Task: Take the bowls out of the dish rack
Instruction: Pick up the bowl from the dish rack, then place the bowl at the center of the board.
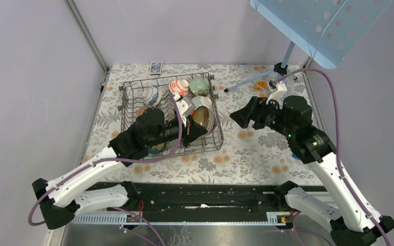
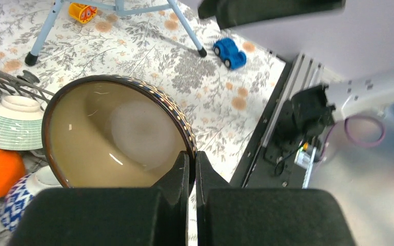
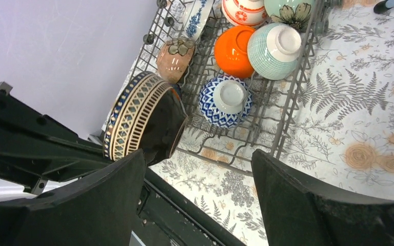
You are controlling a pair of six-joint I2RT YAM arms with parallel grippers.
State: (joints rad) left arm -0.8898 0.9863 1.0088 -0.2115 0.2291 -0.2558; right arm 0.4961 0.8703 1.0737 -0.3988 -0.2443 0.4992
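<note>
Dish rack holding eight bowls, ninth dark bowl clenched at rim by left tool, right tool released, empty

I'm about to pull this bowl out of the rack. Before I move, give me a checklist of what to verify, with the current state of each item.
1. Left hand grip on the dark bowl: ok, shut across its rim.
2. Dark bowl clear of the dish rack: cannot tell. From above it lies inside the rack's outline, tilted on its side.
3. Neighbours free: ok, the blue-and-white bowl sits apart from it.
4. Right hand: ok, open, empty, touching nothing.
5. Set-down spot: ok, bare table to the right of the rack. The blue toy car lies off to the side.
</note>
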